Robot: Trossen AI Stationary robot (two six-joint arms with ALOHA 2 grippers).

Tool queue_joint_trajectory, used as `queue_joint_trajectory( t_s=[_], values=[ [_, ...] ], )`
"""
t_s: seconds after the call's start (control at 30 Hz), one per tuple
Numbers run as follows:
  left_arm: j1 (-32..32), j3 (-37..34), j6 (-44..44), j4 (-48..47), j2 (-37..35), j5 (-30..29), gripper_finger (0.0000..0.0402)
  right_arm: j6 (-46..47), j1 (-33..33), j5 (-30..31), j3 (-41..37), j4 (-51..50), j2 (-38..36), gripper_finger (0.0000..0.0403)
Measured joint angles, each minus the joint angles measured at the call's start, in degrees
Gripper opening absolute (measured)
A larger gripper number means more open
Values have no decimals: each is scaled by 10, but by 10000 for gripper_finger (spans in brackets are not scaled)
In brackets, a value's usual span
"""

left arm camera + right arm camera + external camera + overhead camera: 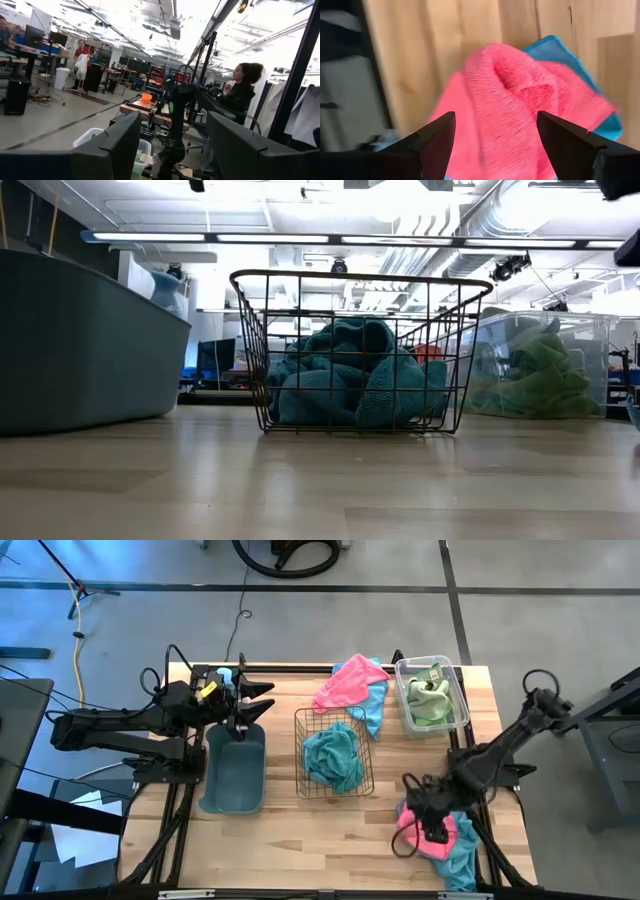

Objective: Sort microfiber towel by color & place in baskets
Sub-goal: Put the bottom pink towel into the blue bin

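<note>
My right gripper point(424, 823) point(495, 117) is open and hangs just above a pink towel point(408, 823) point(520, 100). That towel lies on top of a teal towel point(462, 858) point(555, 42) at the table's near right corner, and my fingers stand on either side of its raised fold. My left gripper point(260, 700) point(174, 120) is open, level, over the far end of the grey-blue tub point(233, 770) point(80, 350). The wire basket point(335, 752) point(360, 350) holds teal towels. The clear bin point(432, 695) point(545, 365) holds green towels. A pink towel point(347, 683) overlaps a teal towel point(376, 705) by the far edge.
A pale blue part of my left arm's wrist shows above the tub at the far left. Dark frame rails point(490, 840) run along the table's right and left sides. Bare wood point(300, 840) lies along the near edge. A person point(240, 90) sits in the room beyond.
</note>
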Motion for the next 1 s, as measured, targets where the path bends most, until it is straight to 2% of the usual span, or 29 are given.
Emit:
queue_joint_trajectory(
  t_s=[0.1, 0.6, 0.7, 0.83, 1.0],
  values=[
    [0, 0, -15, 0, 0, 0, 216, -23, 15, 25, 0, 0, 43, 277],
    [0, 0, -48, -4, 0, 0, 216, -19, 46, 18, 0, 52, 201, 276],
    [0, 0, -50, -4, 0, 0, 216, -17, 46, 16, 0, 56, 220, 262],
    [0, 0, -50, -4, 0, 0, 216, -18, 46, 15, 0, 57, 225, 197],
    [0, 0, -51, -4, 0, 0, 216, -20, 46, 13, 0, 53, 210, 41]
  ],
)
